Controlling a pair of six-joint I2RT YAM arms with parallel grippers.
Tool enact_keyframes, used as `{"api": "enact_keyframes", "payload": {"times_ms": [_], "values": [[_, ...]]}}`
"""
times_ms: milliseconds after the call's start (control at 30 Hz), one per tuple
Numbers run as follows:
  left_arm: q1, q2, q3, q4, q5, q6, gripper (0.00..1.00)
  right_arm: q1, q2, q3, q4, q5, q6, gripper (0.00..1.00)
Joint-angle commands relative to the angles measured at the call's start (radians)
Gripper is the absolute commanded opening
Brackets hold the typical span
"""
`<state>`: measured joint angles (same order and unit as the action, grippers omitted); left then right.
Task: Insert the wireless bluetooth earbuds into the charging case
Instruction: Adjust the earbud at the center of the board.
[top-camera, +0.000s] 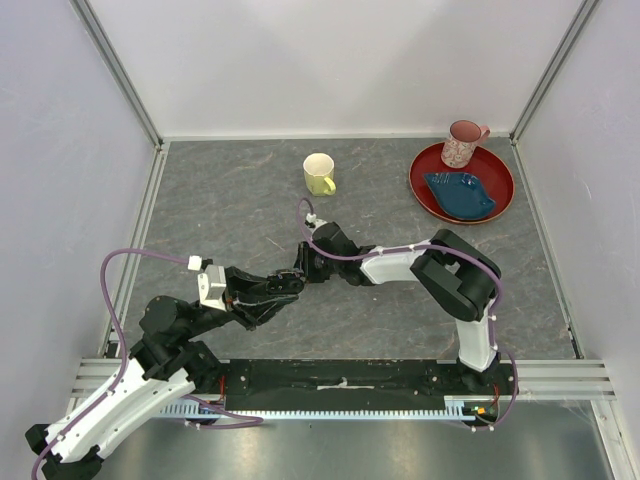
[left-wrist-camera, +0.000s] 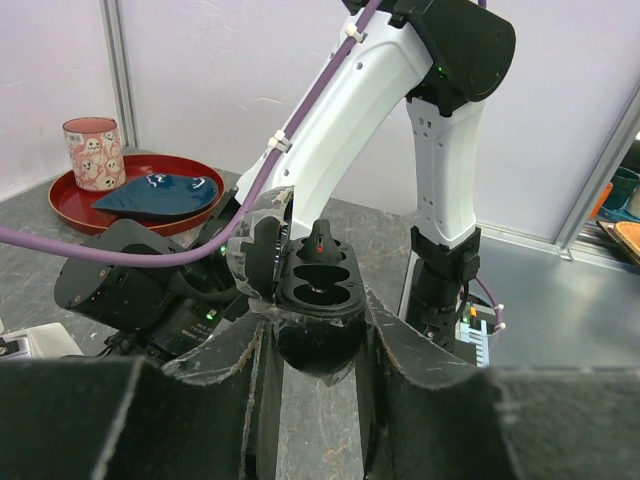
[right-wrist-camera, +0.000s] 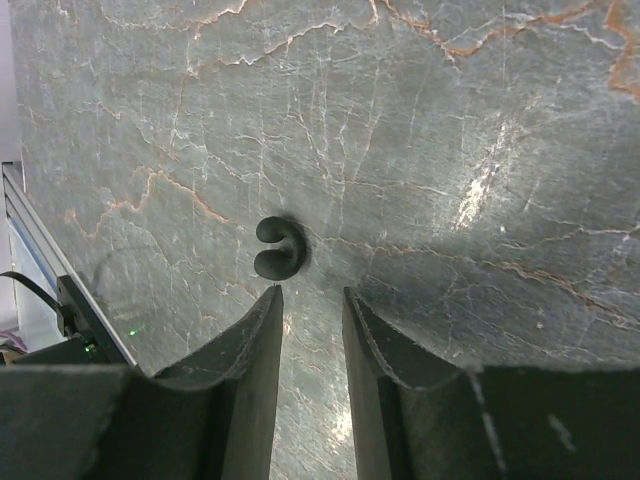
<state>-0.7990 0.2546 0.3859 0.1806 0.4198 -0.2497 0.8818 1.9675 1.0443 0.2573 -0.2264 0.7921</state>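
Note:
My left gripper (left-wrist-camera: 317, 315) is shut on the black charging case (left-wrist-camera: 318, 292), held above the table with its lid (left-wrist-camera: 255, 250) swung open to the left and two hollow sockets showing. A small black piece with a red dot (left-wrist-camera: 325, 245) sits at the case's far rim; whether it rests in the case or behind it is unclear. In the right wrist view, a black earbud (right-wrist-camera: 277, 248) lies on the grey table just beyond the left fingertip. My right gripper (right-wrist-camera: 312, 292) is open with nothing between its fingers. The left gripper is high above the table (top-camera: 295, 275), the right one low over it.
A yellow mug (top-camera: 319, 173) stands at the back middle. At the back right a red plate (top-camera: 430, 170) carries a blue dish (top-camera: 462, 194) and a pink patterned cup (top-camera: 462, 143). The right arm's white link (left-wrist-camera: 350, 110) rises close behind the case.

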Motion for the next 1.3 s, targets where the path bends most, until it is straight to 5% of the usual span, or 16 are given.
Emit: {"api": "enact_keyframes", "payload": {"times_ms": [0,1267], "values": [[-0.003,-0.005,-0.002,0.037,-0.013,-0.010,0.02,0.006,0.013,0.037,0.000,-0.014,-0.014,0.37],[-0.003,-0.025,-0.004,0.016,-0.030,-0.014,0.02,0.051,0.057,0.091,-0.055,0.041,-0.070,0.37]]}}
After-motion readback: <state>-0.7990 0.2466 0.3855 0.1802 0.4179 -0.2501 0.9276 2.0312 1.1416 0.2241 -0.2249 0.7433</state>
